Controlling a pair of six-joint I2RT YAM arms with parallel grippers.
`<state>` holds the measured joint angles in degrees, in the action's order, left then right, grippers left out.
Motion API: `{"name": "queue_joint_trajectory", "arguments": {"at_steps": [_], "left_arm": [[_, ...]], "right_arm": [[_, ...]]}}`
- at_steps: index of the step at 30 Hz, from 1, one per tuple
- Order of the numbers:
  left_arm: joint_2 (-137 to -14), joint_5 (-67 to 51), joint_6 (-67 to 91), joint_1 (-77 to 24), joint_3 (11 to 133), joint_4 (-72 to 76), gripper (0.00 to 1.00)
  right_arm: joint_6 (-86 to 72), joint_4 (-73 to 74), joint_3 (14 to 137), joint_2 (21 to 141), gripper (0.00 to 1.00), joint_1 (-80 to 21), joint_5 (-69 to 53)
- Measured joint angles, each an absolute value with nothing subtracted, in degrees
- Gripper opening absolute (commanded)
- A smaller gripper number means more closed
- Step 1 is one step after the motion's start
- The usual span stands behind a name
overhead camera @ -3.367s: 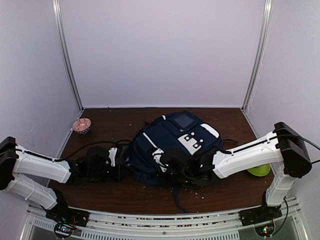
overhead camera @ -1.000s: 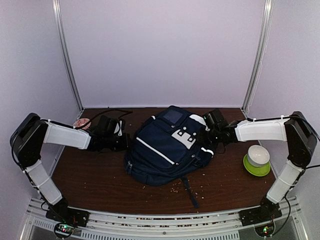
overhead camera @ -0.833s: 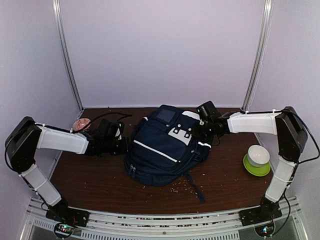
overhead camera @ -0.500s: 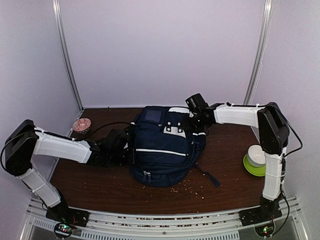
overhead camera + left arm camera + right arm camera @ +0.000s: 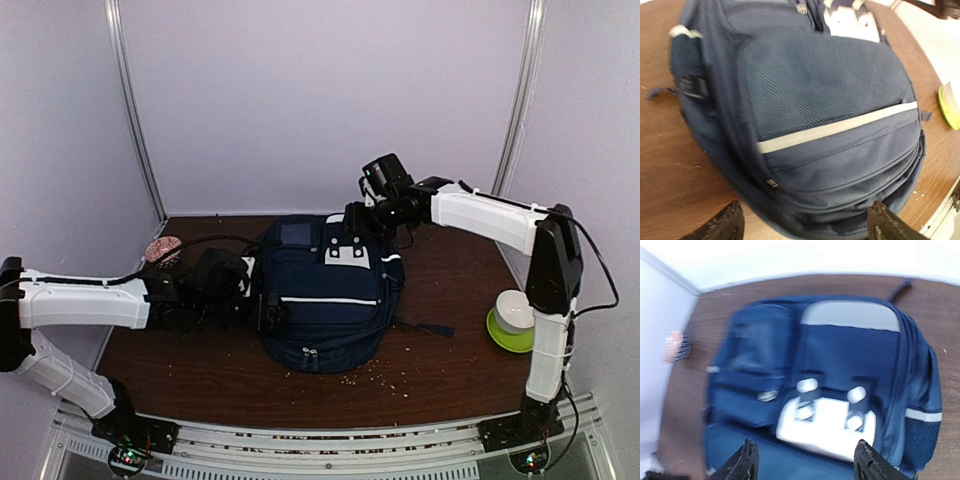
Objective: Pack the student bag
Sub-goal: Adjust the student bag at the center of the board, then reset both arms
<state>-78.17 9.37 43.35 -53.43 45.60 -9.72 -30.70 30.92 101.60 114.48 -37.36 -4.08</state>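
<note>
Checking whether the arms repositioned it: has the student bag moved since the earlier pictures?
Yes. The student bag has turned counterclockwise, and its right edge now lies farther from the green bowl.

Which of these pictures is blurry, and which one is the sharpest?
Top external view: sharpest, evenly lit, the student bag crisp. Left wrist view: a little soft, the bag's left side smeared. Right wrist view: blurriest, with the white patch and the small bowl streaked into soft blobs.
</note>
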Motion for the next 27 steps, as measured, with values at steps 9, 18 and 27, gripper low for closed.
{"name": "queue_joint_trajectory", "arguments": {"at_steps": [9, 18, 27], "left_arm": [[-68.40, 13.82, 40.03, -53.41, 44.66, -14.46, 0.98], [-61.76, 14.79, 38.79, -53.30, 40.42, -15.05, 0.96], [-61.63, 17.30, 39.42, -53.23, 41.54, -17.39, 0.98]], "right_arm": [[-31.46, 20.97, 81.01, 89.56, 0.67, -40.53, -3.42], [-36.51, 2.98, 40.05, 71.75, 0.65, -47.66, 4.89], [-43.68, -8.71, 32.99, 72.03, 0.79, -52.07, 10.59]]}}
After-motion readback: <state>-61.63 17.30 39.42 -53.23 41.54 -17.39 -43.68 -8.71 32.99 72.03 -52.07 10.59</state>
